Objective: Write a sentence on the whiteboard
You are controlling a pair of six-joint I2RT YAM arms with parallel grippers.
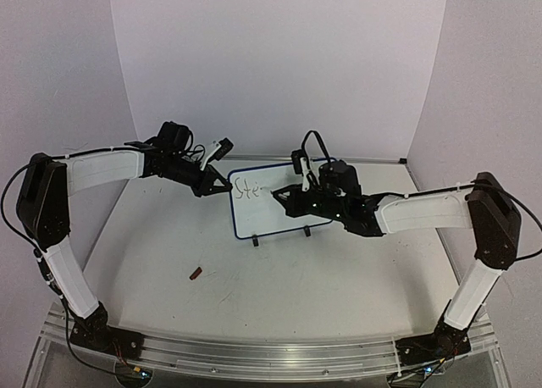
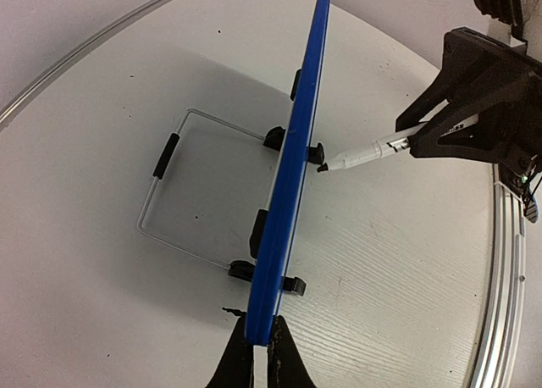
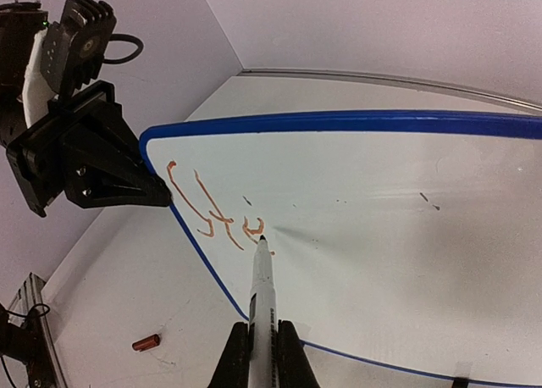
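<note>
While the left gripper [image 2: 261,344] is clamping the whiteboard [image 2: 292,176] between its fingers [image 2: 237,364], the right gripper [image 3: 263,335] — pinching the marker [image 3: 262,282] — should be pressing lightly.

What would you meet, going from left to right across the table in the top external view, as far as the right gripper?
small red cap → left gripper, clamped on the left edge of the whiteboard → the started sentence → right gripper, holding the marker

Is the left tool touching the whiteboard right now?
Touching. Left wrist view: the left tool pinches the whiteboard by its blue frame, no gap.
</note>
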